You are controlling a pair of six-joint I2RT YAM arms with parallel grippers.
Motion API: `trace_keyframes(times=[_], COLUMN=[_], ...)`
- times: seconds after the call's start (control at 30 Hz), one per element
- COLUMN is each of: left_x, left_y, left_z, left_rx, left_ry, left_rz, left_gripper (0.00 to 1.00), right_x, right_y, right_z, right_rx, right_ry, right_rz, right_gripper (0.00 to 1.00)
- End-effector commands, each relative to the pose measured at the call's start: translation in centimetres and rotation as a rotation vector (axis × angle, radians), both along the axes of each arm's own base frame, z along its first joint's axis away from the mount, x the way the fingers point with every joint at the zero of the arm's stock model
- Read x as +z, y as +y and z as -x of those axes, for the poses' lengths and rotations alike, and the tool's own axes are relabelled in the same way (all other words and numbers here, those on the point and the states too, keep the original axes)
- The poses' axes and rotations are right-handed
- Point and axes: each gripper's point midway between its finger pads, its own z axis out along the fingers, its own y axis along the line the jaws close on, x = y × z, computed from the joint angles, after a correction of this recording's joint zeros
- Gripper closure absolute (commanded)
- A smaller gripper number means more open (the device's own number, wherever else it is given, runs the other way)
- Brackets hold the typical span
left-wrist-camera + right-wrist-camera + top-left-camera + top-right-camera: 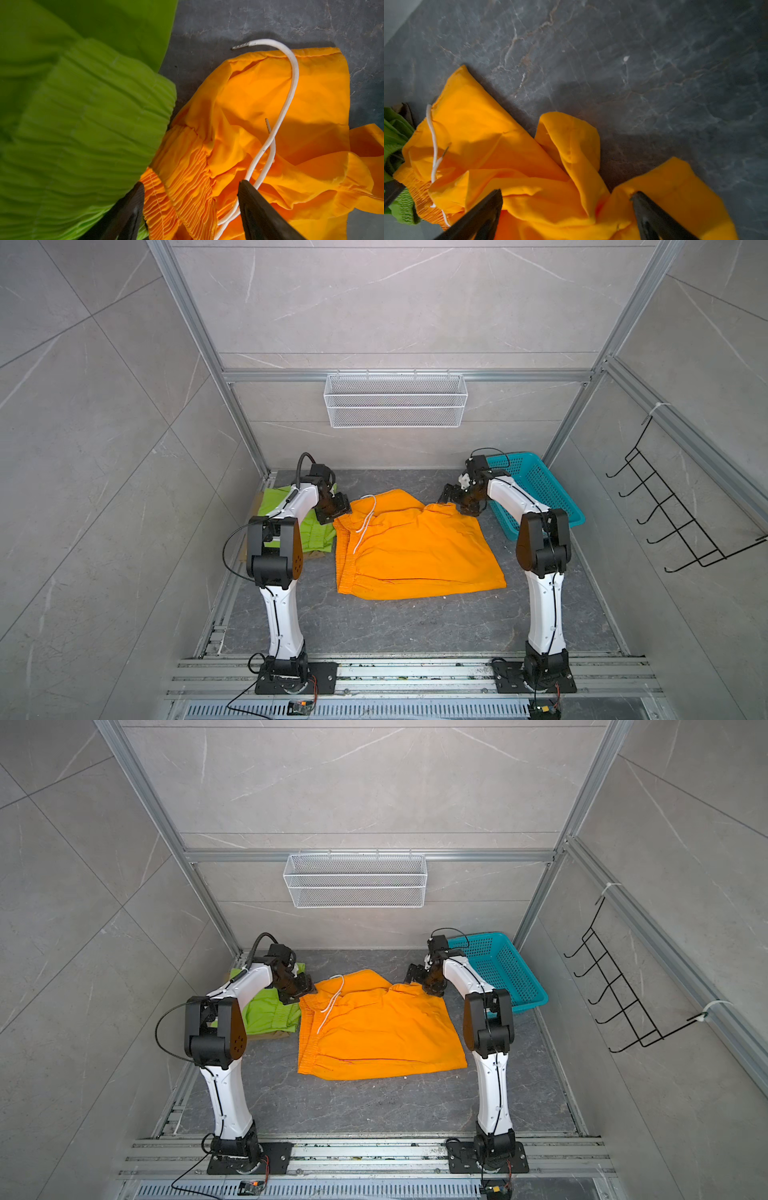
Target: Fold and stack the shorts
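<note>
Orange shorts (pixel 415 556) spread across the counter's (pixel 374 626) middle; we expect light, limp cloth. Left jaws open astride the gathered waistband (pixel 187 180), right jaws open over a leg end (pixel 670 182); we would pinch there.

Bare tabletop (pixel 395 626) lay open in front of the orange shorts (pixel 415 556) and behind them toward the back wall (pixel 395 443). The green shorts (pixel 309 531) closed off the left side, touching the orange pair; the teal basket (pixel 540 489) filled the right rear corner, and a wire shelf (pixel 395 400) hung on that wall above
</note>
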Motion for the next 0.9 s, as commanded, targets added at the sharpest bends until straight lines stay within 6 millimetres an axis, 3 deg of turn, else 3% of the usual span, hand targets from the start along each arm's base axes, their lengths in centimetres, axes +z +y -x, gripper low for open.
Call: trace_keyframes(times=[0.0,0.07,0.23,0.4,0.5,0.7,0.8,0.87], left_x=[-0.7,-0.8,-1.8,-2.6,-2.5,-1.3,1.0,2.9], left_y=[1.3,1.0,-0.6,-3.1,-4.4,-7.6,-8.7,-8.2], left_z=[-1.2,-1.8,-2.2,-1.6,-1.3,-0.9,-0.4,-0.2], left_rx=[-0.023,-0.031,-0.084,-0.146,-0.174,-0.213,-0.208,-0.182], left_ry=[-0.012,-0.02,-0.021,-0.011,-0.024,-0.053,-0.085,-0.132], left_rz=[-0.1,-0.099,-0.111,-0.101,-0.095,-0.009,0.063,0.08], left_gripper=[0.31,0.35,0.59,0.87,0.99,1.0,1.0,1.0], right_x=[0.3,0.2,-0.7,-0.7,-0.6,-0.3,0.3,0.5], right_y=[-0.5,-0.6,-1.1,-2.1,-3.4,-7.7,-9.2,-9.5], right_z=[0.8,1.2,2.7,4.5,6.0,9.3,11.5,13.3], right_rx=[0.021,0.022,0.026,0.013,-0.005,-0.116,-0.132,-0.129], right_ry=[-0.003,-0.001,0.022,0.018,0.024,0.014,0.008,0.017], right_rz=[0.012,0.014,0.021,0.034,0.048,0.062,0.113,0.129], right_gripper=[0.01,0.03,0.15,0.38,0.52,0.74,0.81,0.83])
